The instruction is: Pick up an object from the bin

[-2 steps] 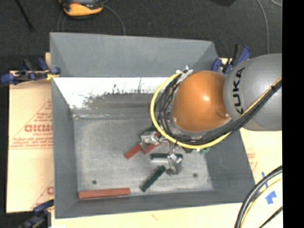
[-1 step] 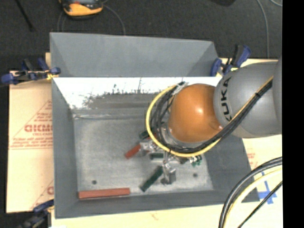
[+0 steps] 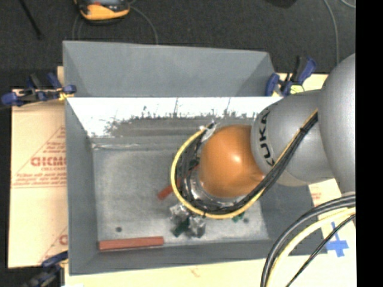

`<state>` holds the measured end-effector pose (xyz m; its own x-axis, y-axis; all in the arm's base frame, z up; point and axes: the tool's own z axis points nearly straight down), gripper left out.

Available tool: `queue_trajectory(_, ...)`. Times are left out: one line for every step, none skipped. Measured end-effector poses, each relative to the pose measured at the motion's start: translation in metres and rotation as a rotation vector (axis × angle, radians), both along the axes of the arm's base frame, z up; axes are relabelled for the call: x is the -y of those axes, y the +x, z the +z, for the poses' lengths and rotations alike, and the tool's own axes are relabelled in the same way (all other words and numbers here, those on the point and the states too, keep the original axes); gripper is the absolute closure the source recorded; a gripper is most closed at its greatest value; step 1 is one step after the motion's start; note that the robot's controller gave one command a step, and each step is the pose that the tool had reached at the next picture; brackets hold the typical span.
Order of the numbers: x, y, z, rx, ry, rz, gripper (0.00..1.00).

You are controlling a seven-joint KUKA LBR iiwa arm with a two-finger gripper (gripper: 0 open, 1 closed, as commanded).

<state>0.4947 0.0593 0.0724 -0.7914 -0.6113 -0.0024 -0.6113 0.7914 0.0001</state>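
- gripper (image 3: 187, 219) sits low in the grey metal bin (image 3: 81, 178), near the front wall and a little right of the floor's middle, right at a small cluster of green and pale bits (image 3: 179, 229).
- you cannot tell from this view whether the tool is apart, together or clamped on anything; the wrist above hides it.
- the cluster lies on the bin floor just under and in front of the tool's tip, close to the front wall; it is too small and tangled for you to name each piece.
- the orange cover (image 3: 230, 160) on the wrist bulges over the middle-right of the floor, with a yellow cable (image 3: 175, 167) looping round its left side.
- a small orange-red piece (image 3: 164, 192) lies on the floor just left of the wrist, apart from the cluster.
- a long reddish-brown bar (image 3: 130, 243) lies flat along the front wall, left of the cluster and not touching it.
- a tiny dark speck (image 3: 118, 229) sits on the floor above the bar's left part.
- another green bit (image 3: 240, 219) shows below the wrist's right edge.
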Motion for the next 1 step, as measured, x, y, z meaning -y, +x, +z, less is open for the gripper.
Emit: queue_trajectory(0.0,0.0,0.0,0.0,0.0,0.0,1.0)
